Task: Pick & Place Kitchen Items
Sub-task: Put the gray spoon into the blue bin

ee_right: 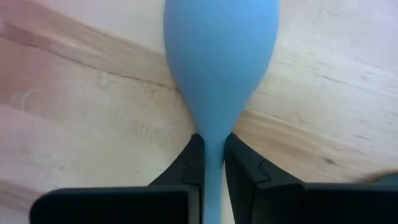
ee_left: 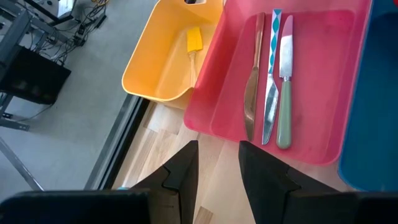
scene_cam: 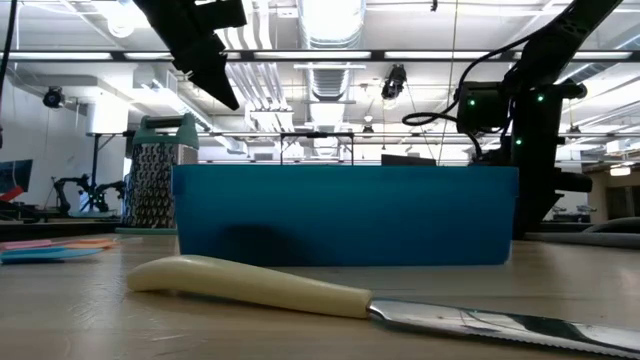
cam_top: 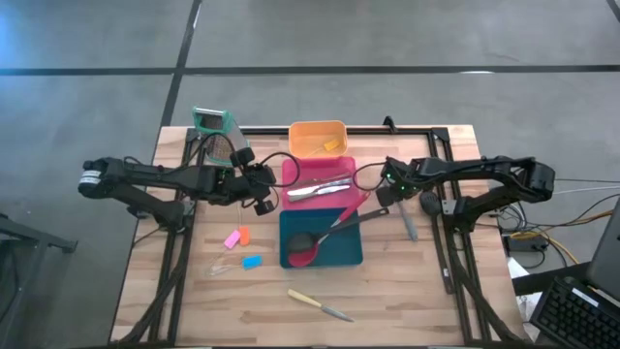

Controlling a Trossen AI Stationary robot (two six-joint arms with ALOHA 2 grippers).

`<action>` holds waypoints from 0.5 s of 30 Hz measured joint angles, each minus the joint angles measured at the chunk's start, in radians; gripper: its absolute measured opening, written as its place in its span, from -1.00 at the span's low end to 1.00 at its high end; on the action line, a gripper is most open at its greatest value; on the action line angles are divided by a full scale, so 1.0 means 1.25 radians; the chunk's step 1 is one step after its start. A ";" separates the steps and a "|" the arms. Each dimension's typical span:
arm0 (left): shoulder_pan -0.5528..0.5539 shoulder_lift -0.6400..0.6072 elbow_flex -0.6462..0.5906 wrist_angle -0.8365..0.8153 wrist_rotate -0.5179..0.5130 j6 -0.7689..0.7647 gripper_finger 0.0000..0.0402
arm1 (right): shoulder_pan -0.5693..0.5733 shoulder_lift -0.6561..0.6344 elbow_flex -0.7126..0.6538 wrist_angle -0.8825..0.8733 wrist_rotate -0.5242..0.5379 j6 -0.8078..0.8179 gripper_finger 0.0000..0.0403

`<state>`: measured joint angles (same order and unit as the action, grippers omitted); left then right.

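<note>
Your right tool (ee_right: 211, 163) is clamped on the grey-blue long spoon (ee_right: 219, 68), lying on the wooden table (cam_top: 426, 291) right of the teal tray (cam_top: 347, 252). Your left tool (ee_left: 216, 168) hangs left of the pink tray (ee_left: 317, 124), fingers apart, empty.

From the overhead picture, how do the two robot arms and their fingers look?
Both arms are dark, slim and jointed, with black cables looping near the wrists. The left arm ends in a pale cap; the right arm shows small green lights. The fingers are black and angular.

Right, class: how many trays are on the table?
3, in a row: orange tray at the far edge, pink tray in the middle, teal tray nearest. None seems hidden.
</note>
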<state>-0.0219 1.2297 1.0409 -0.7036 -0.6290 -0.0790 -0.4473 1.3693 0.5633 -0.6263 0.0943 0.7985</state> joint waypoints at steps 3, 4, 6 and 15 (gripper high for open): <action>0.000 0.000 0.000 0.000 0.000 0.000 -0.41 | 0.000 0.000 0.000 -0.004 -0.004 -0.002 -0.87; 0.000 0.000 0.000 0.000 0.000 0.000 -0.41 | 0.000 0.000 0.001 -0.006 -0.004 -0.004 -0.87; 0.000 0.000 0.000 0.000 0.000 0.000 -0.41 | 0.000 -0.002 0.001 -0.007 -0.004 -0.014 -0.87; 0.000 0.000 0.000 0.000 0.001 -0.002 -0.41 | -0.001 -0.052 0.025 -0.036 -0.006 -0.046 -0.97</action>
<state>-0.0219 1.2297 1.0409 -0.7033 -0.6280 -0.0811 -0.4488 1.3048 0.5942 -0.6712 0.0864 0.7404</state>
